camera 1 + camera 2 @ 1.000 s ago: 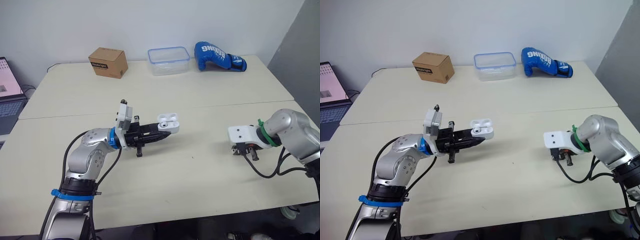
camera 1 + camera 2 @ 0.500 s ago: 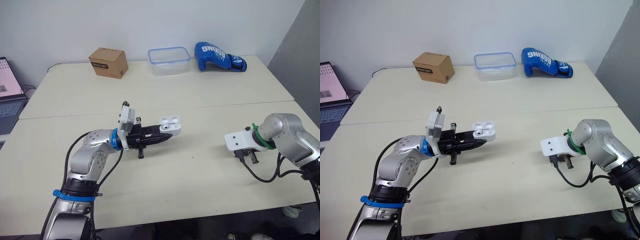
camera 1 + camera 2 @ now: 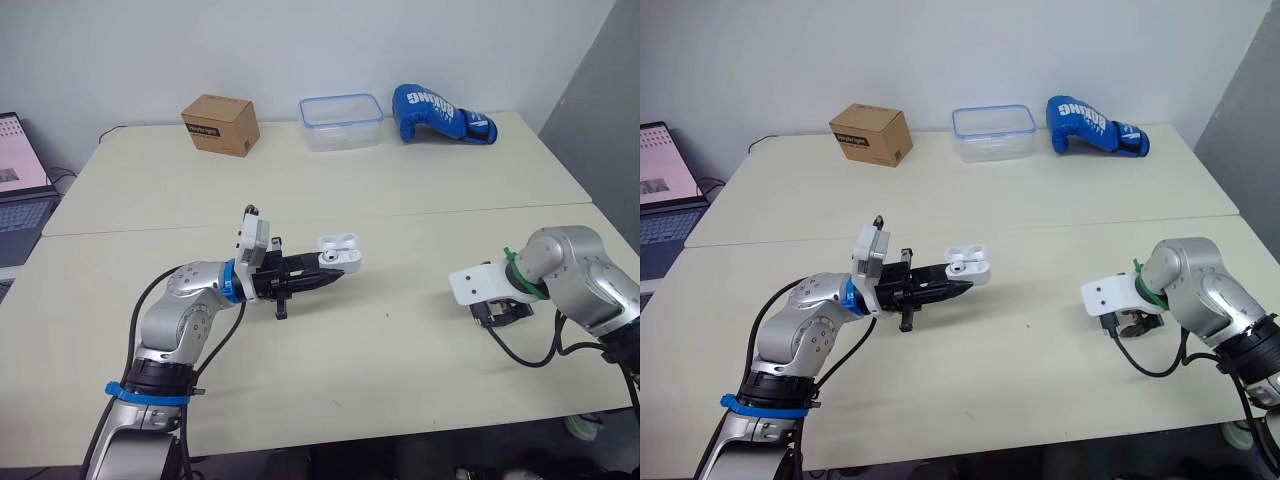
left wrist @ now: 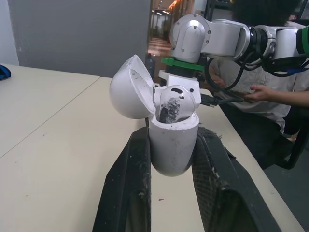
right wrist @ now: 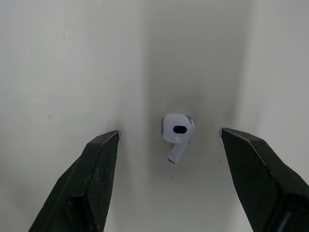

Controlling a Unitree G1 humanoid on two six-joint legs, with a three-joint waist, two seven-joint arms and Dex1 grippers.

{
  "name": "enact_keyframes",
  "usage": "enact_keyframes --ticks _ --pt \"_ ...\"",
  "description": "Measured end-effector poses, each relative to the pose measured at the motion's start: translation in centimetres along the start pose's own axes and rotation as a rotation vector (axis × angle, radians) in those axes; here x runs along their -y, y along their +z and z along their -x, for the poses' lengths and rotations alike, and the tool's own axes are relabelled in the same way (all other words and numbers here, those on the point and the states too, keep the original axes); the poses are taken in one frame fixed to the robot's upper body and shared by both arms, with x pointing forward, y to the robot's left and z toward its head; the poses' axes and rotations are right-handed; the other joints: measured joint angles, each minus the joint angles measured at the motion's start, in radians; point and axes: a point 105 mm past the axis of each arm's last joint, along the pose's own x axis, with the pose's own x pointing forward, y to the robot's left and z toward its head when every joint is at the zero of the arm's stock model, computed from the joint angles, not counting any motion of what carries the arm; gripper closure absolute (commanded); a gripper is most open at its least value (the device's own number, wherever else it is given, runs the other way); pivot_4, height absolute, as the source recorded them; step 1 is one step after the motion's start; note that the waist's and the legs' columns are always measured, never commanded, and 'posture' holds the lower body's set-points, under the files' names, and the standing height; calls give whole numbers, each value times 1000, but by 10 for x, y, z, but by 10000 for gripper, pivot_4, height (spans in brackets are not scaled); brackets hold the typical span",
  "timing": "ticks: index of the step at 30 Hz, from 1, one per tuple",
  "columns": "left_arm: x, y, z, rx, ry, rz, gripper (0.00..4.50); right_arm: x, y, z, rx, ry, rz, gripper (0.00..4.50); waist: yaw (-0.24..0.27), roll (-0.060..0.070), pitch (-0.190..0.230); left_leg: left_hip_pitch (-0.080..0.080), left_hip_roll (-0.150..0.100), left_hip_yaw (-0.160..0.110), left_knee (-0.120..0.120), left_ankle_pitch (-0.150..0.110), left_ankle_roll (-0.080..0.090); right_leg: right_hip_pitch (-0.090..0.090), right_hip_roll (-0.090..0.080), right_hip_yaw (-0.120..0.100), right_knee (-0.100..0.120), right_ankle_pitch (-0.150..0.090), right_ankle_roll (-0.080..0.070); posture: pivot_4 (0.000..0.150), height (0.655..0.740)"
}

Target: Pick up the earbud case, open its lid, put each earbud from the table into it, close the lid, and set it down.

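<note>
Your right claw (image 5: 169,131) hangs over the table (image 3: 400,200), pointing straight down, its two black fingers spread wide with nothing held. The loose earbud (image 5: 177,128) lies flat on the table directly beneath it, in the gap between the two fingertips and touching neither. It sits close to the middle of that gap, perhaps slightly nearer one finger. Its rounded head and short stem form a long axis that runs roughly crosswise to the line joining the fingertips. Judging from that, the fingers would meet its two long sides if you lowered and closed them.

Your left claw (image 3: 335,272) is well apart from that earbud, off toward the other side of the table. It is clamped on the lower body of the earbud case (image 4: 173,140), one finger on each side, holding it above the surface. The lid (image 4: 130,94) is tipped back open, and one earbud (image 4: 174,101) already sits in the case. The open mouth faces upward.

The right claw is by far the nearer to the loose earbud, and the left is occupied.
</note>
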Motion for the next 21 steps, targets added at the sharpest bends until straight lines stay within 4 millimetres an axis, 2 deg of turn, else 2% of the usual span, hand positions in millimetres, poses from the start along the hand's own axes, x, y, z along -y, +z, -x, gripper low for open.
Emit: enact_keyframes --ticks 21 --pt "0 0 0 -1 3 -1 37283 9 17 -3 -37 -16 -29 10318 -7 -1 -1 1 1 1 0 0 0 0 0 0 0 0 0 1500 7307"
